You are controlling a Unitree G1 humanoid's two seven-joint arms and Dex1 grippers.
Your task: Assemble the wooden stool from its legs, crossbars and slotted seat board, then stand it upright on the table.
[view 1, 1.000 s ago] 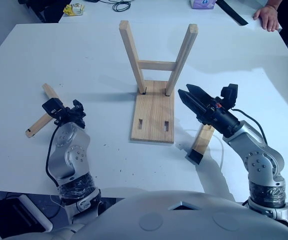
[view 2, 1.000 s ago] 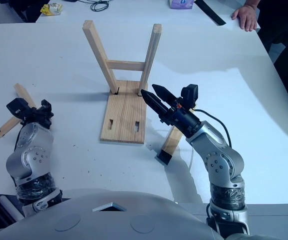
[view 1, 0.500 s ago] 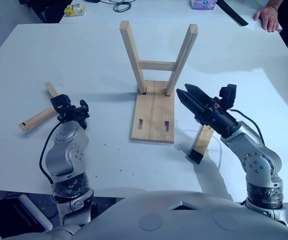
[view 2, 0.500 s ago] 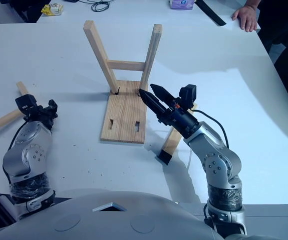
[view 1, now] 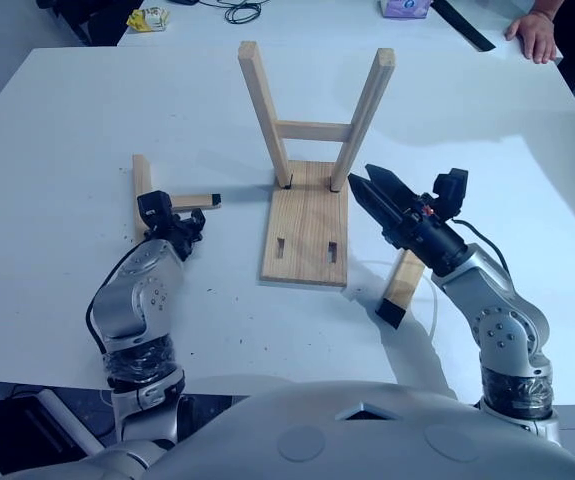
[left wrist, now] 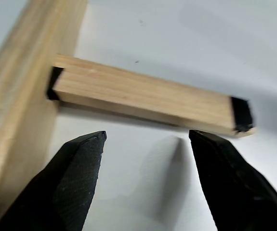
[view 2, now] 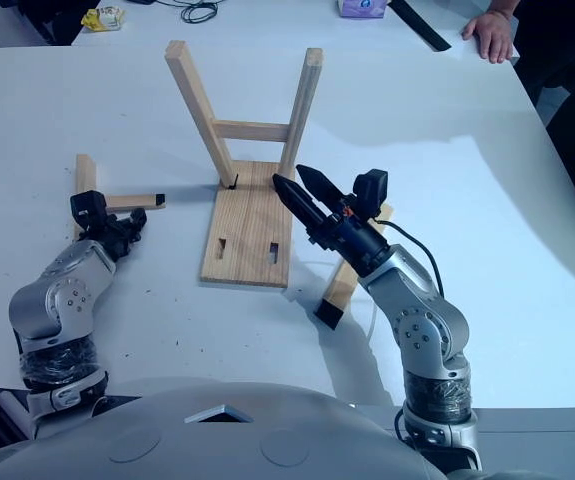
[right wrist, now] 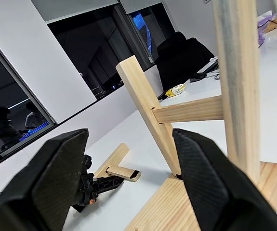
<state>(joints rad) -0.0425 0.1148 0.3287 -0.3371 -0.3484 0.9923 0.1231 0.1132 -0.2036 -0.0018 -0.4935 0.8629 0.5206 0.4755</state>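
The slotted seat board lies flat mid-table. Two legs joined by a crossbar stand in its far slots. Left of it lies an L-shaped piece: a leg with a crossbar stuck in it. My left gripper is open just short of that crossbar, both fingers on its near side, touching nothing. My right gripper is open beside the base of the standing right leg. A loose leg with a black end lies under my right arm.
A person's hand rests on the far right table edge. A purple pack, a black strap, cables and a yellow item sit along the far edge. A thin white cable curls beside the loose leg.
The L-shaped piece has slid right toward the seat board and turned, and my left gripper has travelled right with it. My right gripper has crept slightly toward the standing legs.
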